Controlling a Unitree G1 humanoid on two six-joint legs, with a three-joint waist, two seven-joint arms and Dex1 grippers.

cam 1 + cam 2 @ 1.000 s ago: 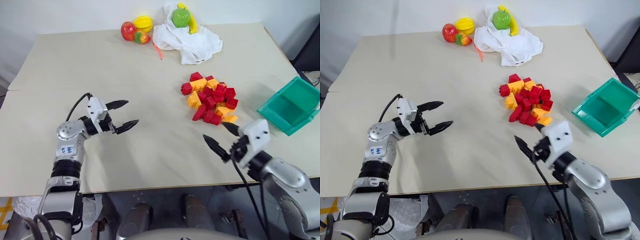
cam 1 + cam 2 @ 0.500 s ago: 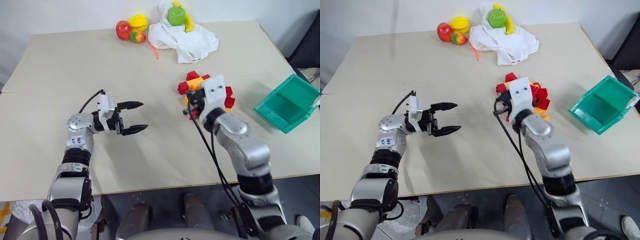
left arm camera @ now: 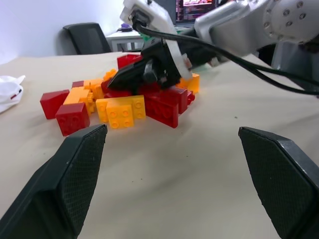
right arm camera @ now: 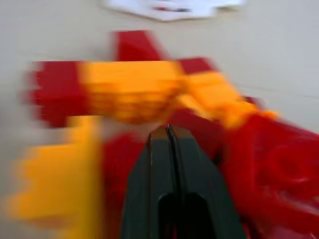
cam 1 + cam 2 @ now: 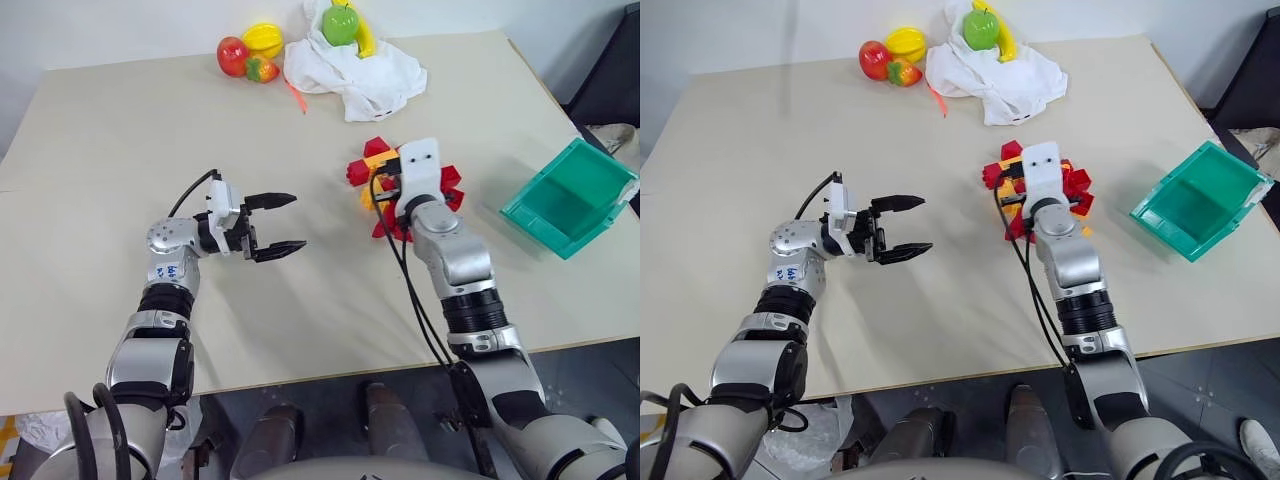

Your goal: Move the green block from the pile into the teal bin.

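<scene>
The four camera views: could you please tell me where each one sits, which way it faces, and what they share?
Left eye view: on the head, looking down on the table, pile and teal bin; both arms show.
Right eye view: same head, same scene.
Left wrist view: looks between the open left gripper at the pile and the shut right gripper.
Right wrist view: looks along the right gripper into the pile.
Shared: all show the pile.

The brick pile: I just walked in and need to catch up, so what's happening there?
The right tool, its fingers shut together, is pushed into the pile of red and yellow bricks, nothing visibly held. No green block can be made out in the heap. The left tool hovers open over bare table, apart from the bricks. The teal bin sits empty at the table's right edge.
</scene>
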